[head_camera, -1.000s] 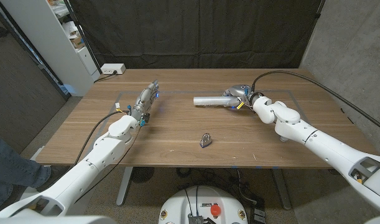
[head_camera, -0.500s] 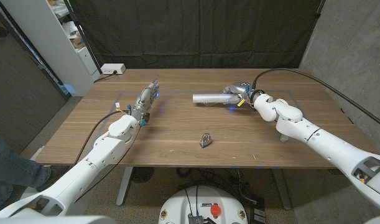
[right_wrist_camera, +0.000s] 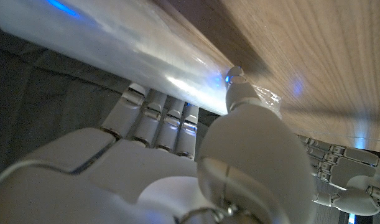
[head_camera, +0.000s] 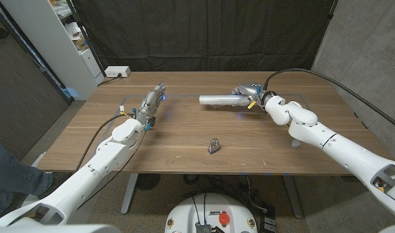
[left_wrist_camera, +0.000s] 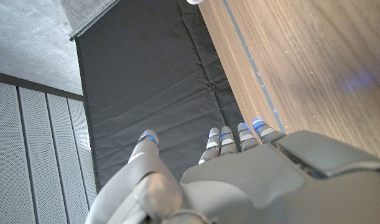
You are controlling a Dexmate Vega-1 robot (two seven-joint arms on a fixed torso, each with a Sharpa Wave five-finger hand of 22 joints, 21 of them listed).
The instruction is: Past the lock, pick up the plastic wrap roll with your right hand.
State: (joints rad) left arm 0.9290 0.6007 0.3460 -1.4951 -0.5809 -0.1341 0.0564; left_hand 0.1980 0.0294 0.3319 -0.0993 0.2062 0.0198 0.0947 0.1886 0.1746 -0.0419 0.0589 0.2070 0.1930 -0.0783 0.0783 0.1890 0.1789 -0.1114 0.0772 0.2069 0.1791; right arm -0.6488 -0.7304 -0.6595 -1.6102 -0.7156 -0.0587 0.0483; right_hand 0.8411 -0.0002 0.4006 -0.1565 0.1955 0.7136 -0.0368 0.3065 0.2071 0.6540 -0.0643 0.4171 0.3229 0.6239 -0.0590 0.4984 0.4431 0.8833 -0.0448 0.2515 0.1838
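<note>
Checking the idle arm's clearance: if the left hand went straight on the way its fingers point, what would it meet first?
Nothing on the table, it seems: the left hand points toward the far edge of the table, with the black curtain beyond it. Depth is uncertain.

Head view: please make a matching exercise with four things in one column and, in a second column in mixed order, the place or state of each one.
Things:
1. plastic wrap roll
2. lock
3. left hand
4. power strip

Places or states:
A. at the table's far left corner
B. gripped at one end by the right hand
C. holds nothing, fingers stretched out
D. alone on the table near the front middle

Pairs: 1-B, 2-D, 3-C, 4-A
</note>
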